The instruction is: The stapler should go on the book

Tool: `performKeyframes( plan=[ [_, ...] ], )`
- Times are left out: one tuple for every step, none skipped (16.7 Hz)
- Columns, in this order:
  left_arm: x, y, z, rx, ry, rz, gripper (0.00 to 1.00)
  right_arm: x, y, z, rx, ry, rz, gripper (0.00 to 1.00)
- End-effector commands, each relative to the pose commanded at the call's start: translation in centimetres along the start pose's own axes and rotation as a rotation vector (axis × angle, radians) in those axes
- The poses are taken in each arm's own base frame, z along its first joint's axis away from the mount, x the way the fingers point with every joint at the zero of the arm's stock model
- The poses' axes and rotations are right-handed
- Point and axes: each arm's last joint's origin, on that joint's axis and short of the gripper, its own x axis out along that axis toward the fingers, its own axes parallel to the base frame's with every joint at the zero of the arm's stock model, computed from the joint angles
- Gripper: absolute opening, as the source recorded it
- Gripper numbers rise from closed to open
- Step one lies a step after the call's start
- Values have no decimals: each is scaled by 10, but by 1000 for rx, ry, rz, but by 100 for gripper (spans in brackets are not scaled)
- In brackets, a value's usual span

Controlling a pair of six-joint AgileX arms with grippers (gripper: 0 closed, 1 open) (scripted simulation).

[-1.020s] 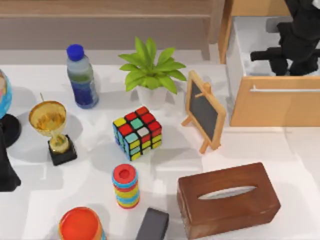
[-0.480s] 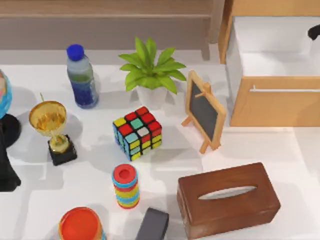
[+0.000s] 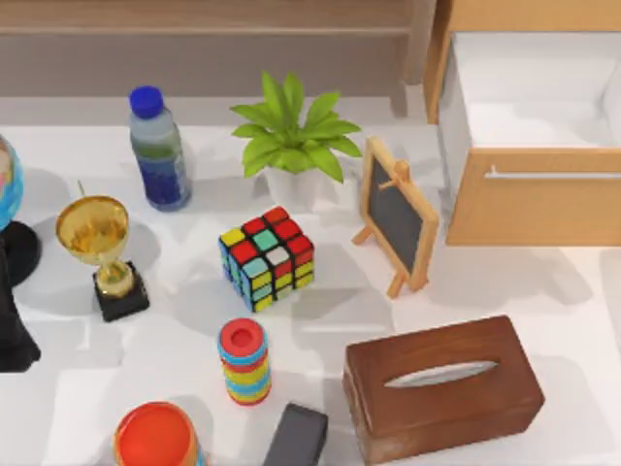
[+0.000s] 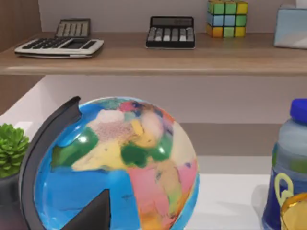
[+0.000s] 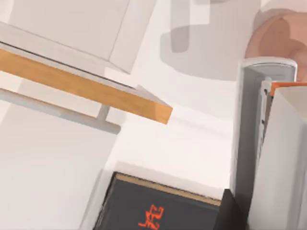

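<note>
My left arm (image 3: 12,340) was parked at the counter's left, by the globe (image 4: 115,167). My right hand (image 5: 232,213) was nearer the work. The grey object I judged to be the stapler (image 5: 249,134) was held in my right gripper, just beside the book (image 5: 158,208).

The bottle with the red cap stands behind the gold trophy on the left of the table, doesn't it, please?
Not quite: the bottle has a blue cap, not a red one. The top view shows it standing behind the gold trophy on the left of the table.
</note>
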Motion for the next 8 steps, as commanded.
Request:
performKeyframes(
  plan=[
    [0, 0, 0, 0, 0, 0, 100, -5, -7, -10, 20, -17, -17, 0],
    [0, 0, 0, 0, 0, 0, 100, -8, -14, -20, 42, -28, -30, 0],
    [0, 0, 0, 0, 0, 0, 100, -7, -20, -30, 65, -31, -36, 0],
    [0, 0, 0, 0, 0, 0, 100, -3, -25, -42, 89, -27, -36, 0],
    [0, 0, 0, 0, 0, 0, 100, 4, -28, -53, 114, -15, -27, 0],
    [0, 0, 0, 0, 0, 0, 100, 13, -32, -64, 139, 1, -12, 0],
    [0, 0, 0, 0, 0, 0, 100, 23, -34, -76, 166, 17, 6, 0],
    [0, 0, 0, 0, 0, 0, 100, 35, -37, -88, 196, 34, 27, 0]
  ],
)
